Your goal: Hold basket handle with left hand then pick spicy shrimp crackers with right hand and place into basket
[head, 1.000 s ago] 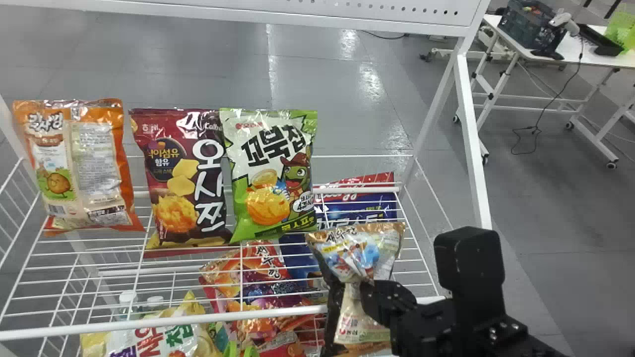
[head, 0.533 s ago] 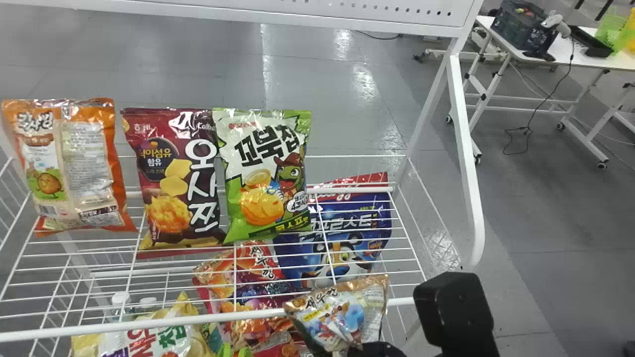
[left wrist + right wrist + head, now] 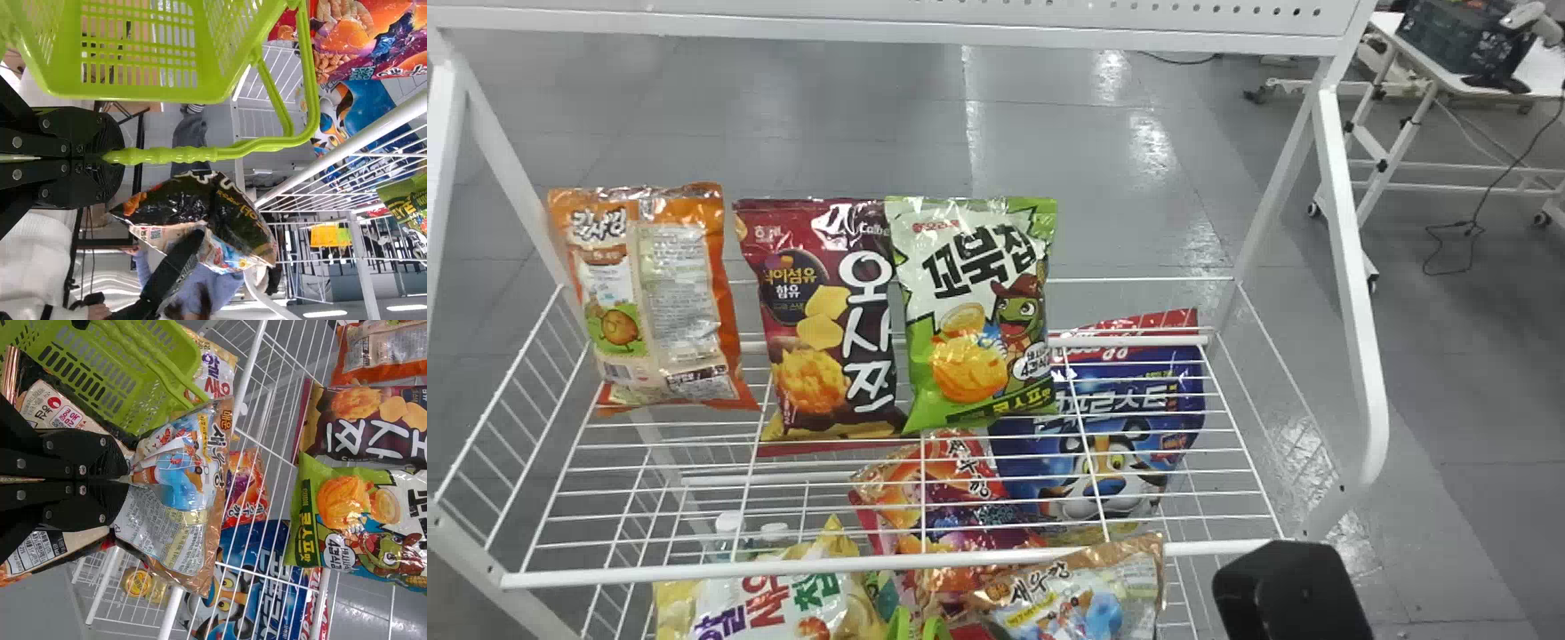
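Spicy shrimp crackers (image 3: pixel 1080 609) seen at head view's lower edge, right of centre; bag pinched around its middle by closed right pincer (image 3: pixel 1289 591). Basket handle (image 3: pixel 167 155) gripped by closed left pincer (image 3: pixel 107 158). Crackers held near green basket (image 3: pixel 133 93).

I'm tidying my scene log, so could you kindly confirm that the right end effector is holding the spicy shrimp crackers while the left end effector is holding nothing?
Not quite: the left wrist view shows the left end effector closed on the handle of the green basket. The right end effector does hold the spicy shrimp crackers.
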Action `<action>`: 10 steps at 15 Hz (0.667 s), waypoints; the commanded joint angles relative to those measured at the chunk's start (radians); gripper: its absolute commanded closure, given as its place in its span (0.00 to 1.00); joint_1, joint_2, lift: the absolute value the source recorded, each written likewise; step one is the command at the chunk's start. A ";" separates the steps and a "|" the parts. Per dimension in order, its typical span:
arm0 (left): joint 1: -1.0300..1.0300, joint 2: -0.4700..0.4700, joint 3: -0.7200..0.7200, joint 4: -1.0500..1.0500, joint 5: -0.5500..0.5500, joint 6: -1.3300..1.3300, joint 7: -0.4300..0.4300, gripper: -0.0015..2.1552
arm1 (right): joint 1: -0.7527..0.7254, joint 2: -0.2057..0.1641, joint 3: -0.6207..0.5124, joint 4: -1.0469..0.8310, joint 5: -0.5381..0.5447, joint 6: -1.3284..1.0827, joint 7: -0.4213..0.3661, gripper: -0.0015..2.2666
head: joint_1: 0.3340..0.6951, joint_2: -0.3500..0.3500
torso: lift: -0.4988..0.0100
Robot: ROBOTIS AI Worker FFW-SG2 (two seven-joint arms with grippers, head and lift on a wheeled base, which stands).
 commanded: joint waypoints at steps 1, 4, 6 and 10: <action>-0.001 -0.003 -0.002 0.000 0.000 0.001 0.000 0.88 | 0.011 -0.004 0.012 0.010 0.003 0.005 -0.007 0.73 | 1.00 0.37 | 0.91; -0.001 -0.003 -0.002 -0.002 0.000 0.001 0.002 0.88 | 0.020 -0.007 0.042 0.057 0.004 0.005 -0.009 0.73 | 1.00 0.37 | 0.91; -0.001 -0.003 -0.002 -0.002 0.000 0.001 0.002 0.88 | 0.019 -0.010 0.086 0.100 0.040 0.005 -0.009 0.73 | 1.00 0.39 | 0.91; -0.001 -0.003 -0.003 -0.002 0.002 0.001 0.002 0.88 | 0.019 -0.016 0.140 0.165 0.082 0.005 -0.009 0.73 | 1.00 0.42 | 0.91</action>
